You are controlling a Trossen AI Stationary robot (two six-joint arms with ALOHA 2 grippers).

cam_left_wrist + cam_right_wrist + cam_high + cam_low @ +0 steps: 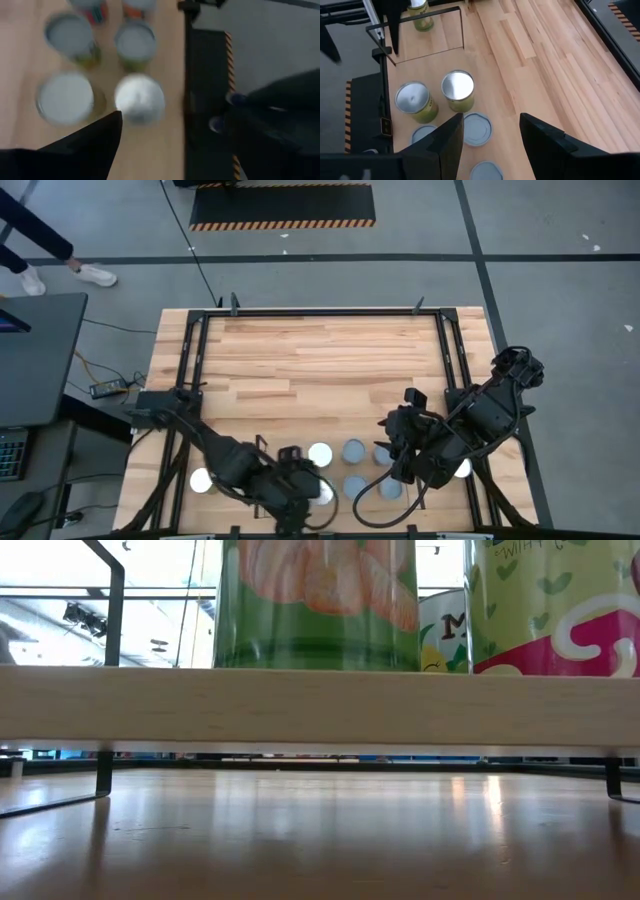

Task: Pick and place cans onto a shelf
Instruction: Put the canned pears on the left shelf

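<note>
Wood table (pixel 330 360) | cans (pixel 458 90): olive sides, grey-white tops | right hand (pixel 490 132) open, empty | left hand (pixel 170 135) open

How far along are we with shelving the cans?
Done: six cans stand inside the shelf rods. In hand: nothing; the left gripper and right gripper hang open above the cluster of cans. Left: the single cans outside the rods, on the table.

Robotics lab/workshop: grey concrete floor (pixel 560 290) w/ hazard-striped mat (pixel 282 207), framed wood bench (pixel 320 350), desk w/ keyboard (pixel 12 455).
</note>
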